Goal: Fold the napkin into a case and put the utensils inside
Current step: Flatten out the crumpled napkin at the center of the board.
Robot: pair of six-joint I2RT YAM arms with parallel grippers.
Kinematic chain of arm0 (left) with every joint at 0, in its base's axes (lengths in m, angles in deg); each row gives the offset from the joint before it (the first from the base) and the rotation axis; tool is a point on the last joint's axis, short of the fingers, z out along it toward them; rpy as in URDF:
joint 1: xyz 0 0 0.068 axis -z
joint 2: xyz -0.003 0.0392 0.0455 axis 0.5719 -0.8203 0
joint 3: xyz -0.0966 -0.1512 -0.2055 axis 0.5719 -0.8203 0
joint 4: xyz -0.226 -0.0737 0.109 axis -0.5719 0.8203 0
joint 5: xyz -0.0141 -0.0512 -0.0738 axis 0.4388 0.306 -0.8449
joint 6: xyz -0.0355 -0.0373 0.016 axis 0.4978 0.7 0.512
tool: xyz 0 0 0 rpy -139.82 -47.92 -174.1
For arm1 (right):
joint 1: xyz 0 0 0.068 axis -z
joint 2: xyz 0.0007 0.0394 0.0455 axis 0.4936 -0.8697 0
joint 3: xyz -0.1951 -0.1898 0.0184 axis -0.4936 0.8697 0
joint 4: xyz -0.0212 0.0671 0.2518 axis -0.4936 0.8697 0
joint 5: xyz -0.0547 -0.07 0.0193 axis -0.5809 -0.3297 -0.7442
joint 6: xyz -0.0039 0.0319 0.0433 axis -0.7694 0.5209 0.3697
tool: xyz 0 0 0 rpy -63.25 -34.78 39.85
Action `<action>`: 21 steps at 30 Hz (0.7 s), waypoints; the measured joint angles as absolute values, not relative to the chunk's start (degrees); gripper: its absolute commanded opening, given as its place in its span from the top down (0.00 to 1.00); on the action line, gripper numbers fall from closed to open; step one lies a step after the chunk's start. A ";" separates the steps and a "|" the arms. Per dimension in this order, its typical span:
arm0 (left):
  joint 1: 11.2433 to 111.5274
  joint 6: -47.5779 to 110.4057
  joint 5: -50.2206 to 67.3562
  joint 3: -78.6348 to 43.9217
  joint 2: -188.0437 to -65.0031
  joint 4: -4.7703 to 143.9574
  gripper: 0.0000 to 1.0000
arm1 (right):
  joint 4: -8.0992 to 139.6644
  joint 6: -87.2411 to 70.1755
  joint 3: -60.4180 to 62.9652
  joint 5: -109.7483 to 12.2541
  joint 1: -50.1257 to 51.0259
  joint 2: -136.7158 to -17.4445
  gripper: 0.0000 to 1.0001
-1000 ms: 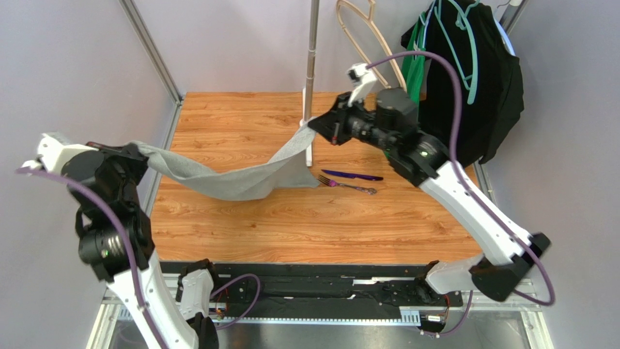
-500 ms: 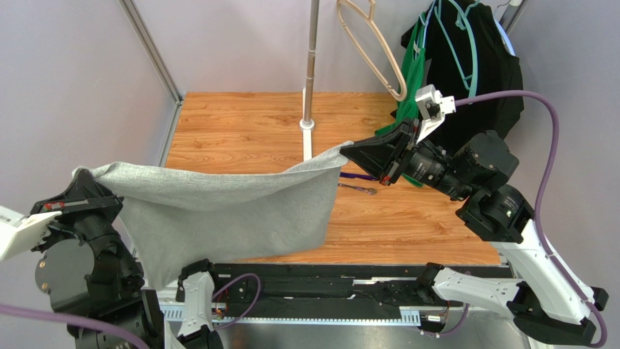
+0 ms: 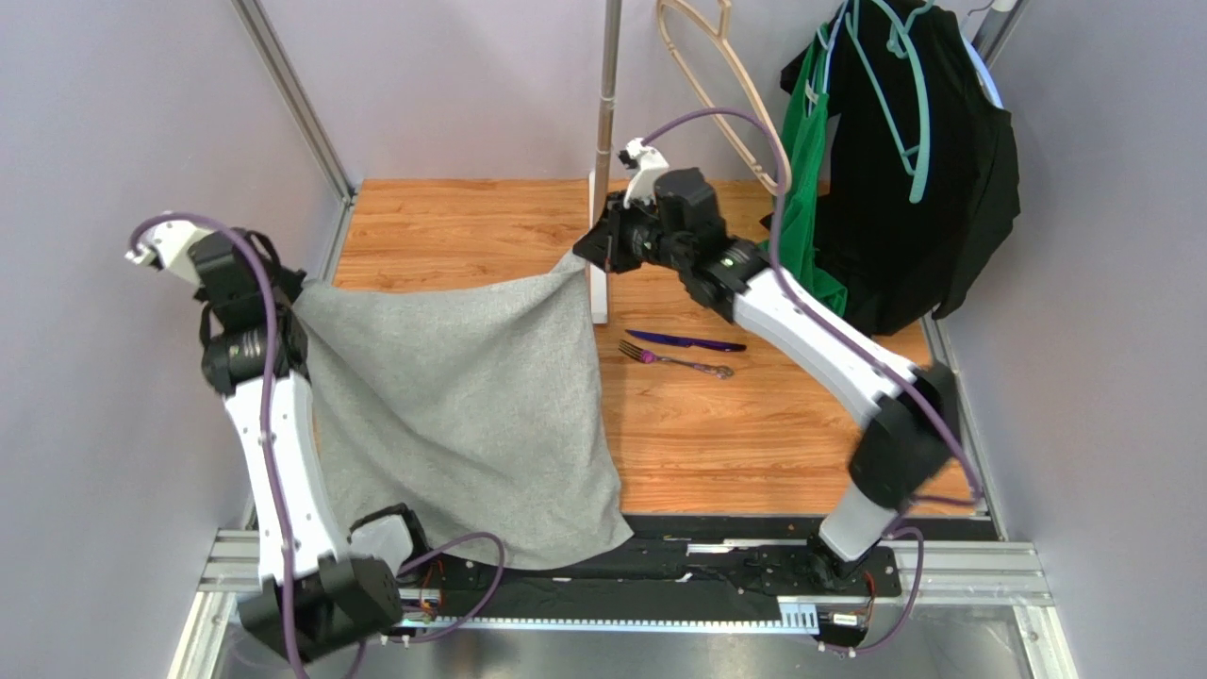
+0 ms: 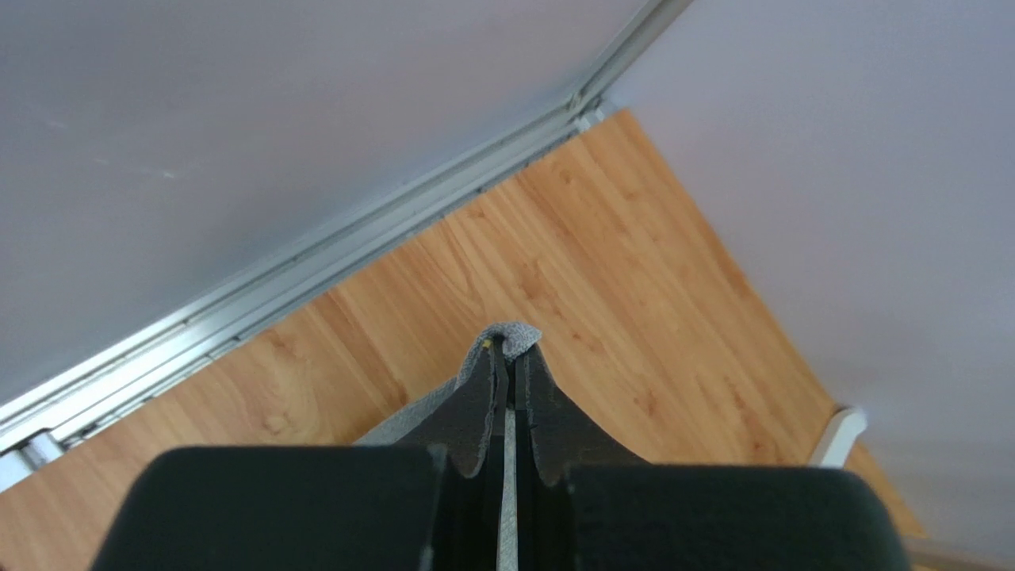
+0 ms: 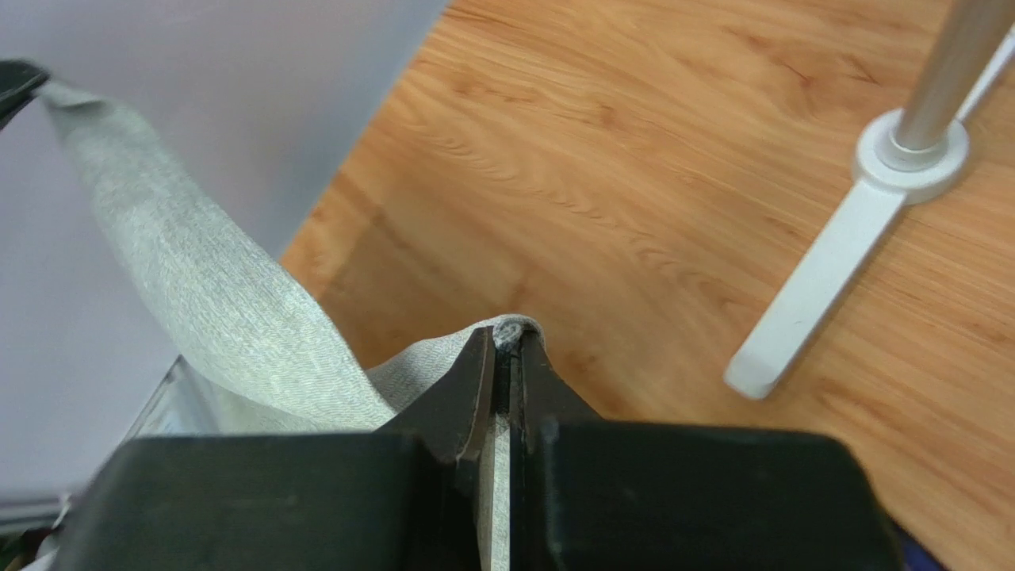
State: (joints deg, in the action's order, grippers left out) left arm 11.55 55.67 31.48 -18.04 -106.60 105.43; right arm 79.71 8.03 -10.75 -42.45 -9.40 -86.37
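The grey napkin [image 3: 454, 410] hangs from my two grippers over the left half of the table, and its near end droops past the front edge. My left gripper [image 3: 295, 294] is shut on its far left corner, which pokes out as a grey tuft [image 4: 512, 337] between the fingertips [image 4: 510, 347]. My right gripper [image 3: 584, 256] is shut on the far right corner [image 5: 510, 328], and the cloth [image 5: 215, 309] trails away to the left. The utensils lie to the right of the napkin: a dark purple knife [image 3: 684, 341] and a silvery fork [image 3: 677, 361].
A metal pole on a white foot [image 3: 599, 276] [image 5: 888, 155] stands just behind my right gripper. At the back right hang a wooden hanger [image 3: 726, 85], a green garment [image 3: 805, 156] and a black garment [image 3: 935, 170]. Frame posts and walls border the table.
Both arms have swung lower. The napkin, hanging in the air before, still hangs over the table's left half.
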 measured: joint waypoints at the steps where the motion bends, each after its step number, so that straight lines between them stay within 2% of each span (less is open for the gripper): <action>1: 11.55 55.62 30.19 -20.10 -110.23 102.37 1.00 | 78.51 8.44 -12.13 -41.93 -7.53 -91.61 1.00; 6: 12.10 56.11 25.93 -24.77 -124.26 90.35 1.00 | 75.97 9.01 -24.58 -40.77 -2.78 -113.45 1.00; 10: 12.43 57.00 24.27 -24.18 -135.87 82.33 1.00 | 74.47 9.27 -33.87 -40.55 -1.91 -124.79 0.98; 11: 12.43 56.98 24.34 -23.27 -138.93 81.15 0.98 | 74.14 9.34 -35.32 -40.60 -1.95 -126.45 0.91; 12: 12.47 56.91 24.47 -22.06 -141.75 80.58 0.71 | 73.85 9.45 -36.69 -40.86 -2.02 -127.87 0.76; 13: 12.58 56.72 24.56 -20.25 -144.44 80.65 0.61 | 73.63 9.62 -38.14 -41.19 -2.13 -129.18 0.50; 14: 12.78 56.46 25.06 -17.39 -147.63 81.22 0.56 | 73.48 9.71 -39.97 -41.84 -2.15 -130.63 0.39; 15: 13.00 55.78 25.56 -14.63 -150.10 82.24 0.38 | 74.03 9.95 -42.33 -42.48 -2.19 -132.00 0.31; 18: 14.26 54.60 29.17 -4.23 -156.26 87.90 0.35 | 77.04 8.88 -53.39 -45.40 -2.63 -137.69 0.18; 21: 16.54 53.81 33.17 2.33 -157.31 94.02 0.34 | 79.12 7.96 -55.53 -47.68 -3.28 -138.19 0.15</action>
State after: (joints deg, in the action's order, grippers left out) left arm 16.54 53.81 33.17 2.33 -157.31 94.02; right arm 79.12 7.96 -55.53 -47.68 -3.28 -138.19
